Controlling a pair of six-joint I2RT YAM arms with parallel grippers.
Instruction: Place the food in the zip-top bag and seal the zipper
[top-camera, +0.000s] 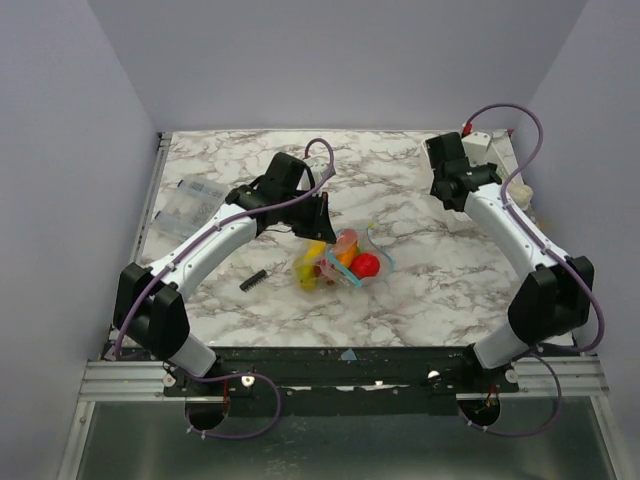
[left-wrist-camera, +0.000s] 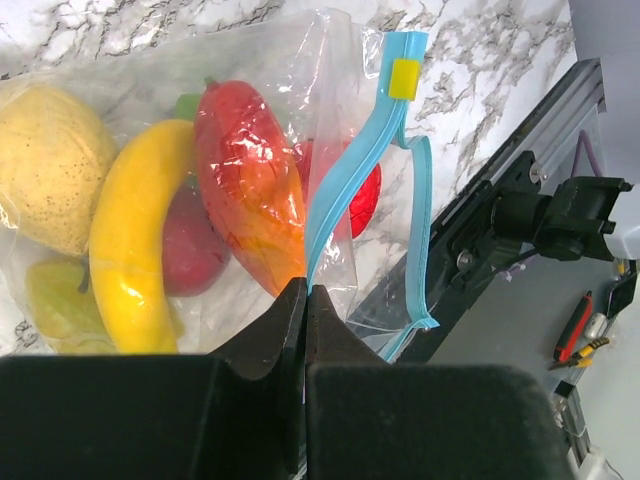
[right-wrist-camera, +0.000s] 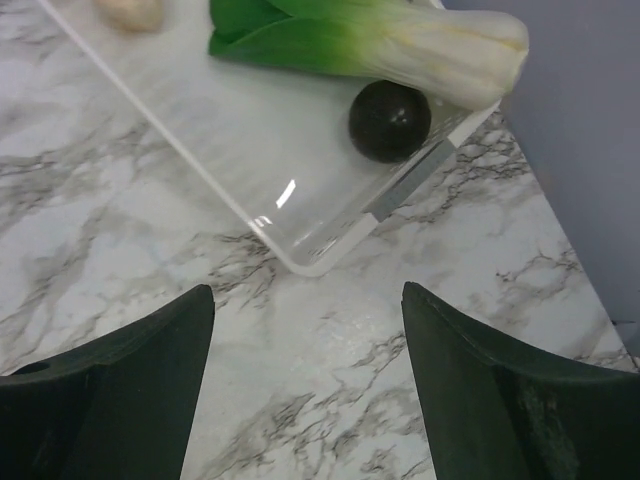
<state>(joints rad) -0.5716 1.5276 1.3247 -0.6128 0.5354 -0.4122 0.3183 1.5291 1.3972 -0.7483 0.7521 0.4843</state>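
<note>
The zip-top bag (top-camera: 345, 262) lies mid-table with several toy foods inside. In the left wrist view the bag (left-wrist-camera: 330, 60) holds a banana (left-wrist-camera: 135, 240), a red pepper (left-wrist-camera: 245, 180), a yellow fruit (left-wrist-camera: 45, 160), a tomato (left-wrist-camera: 368, 195) and a green piece (left-wrist-camera: 50, 300). My left gripper (left-wrist-camera: 307, 295) is shut on the teal zipper (left-wrist-camera: 355, 170). A yellow slider (left-wrist-camera: 403, 78) sits at the zipper's far end, and the two tracks gape apart between it and my jaws. My left gripper also shows in the top view (top-camera: 316, 222). My right gripper (right-wrist-camera: 308, 300) is open and empty over the marble at back right (top-camera: 440, 152). A dark ball (right-wrist-camera: 390, 120) and a green leafy vegetable (right-wrist-camera: 370, 35) lie in a clear tray (right-wrist-camera: 300, 225).
A clear packet with a white label (top-camera: 195, 200) lies at the left edge. A small black bar (top-camera: 253, 280) lies in front of the left arm. A pale lump (right-wrist-camera: 130, 12) sits in the tray. The tray lies at the back right corner.
</note>
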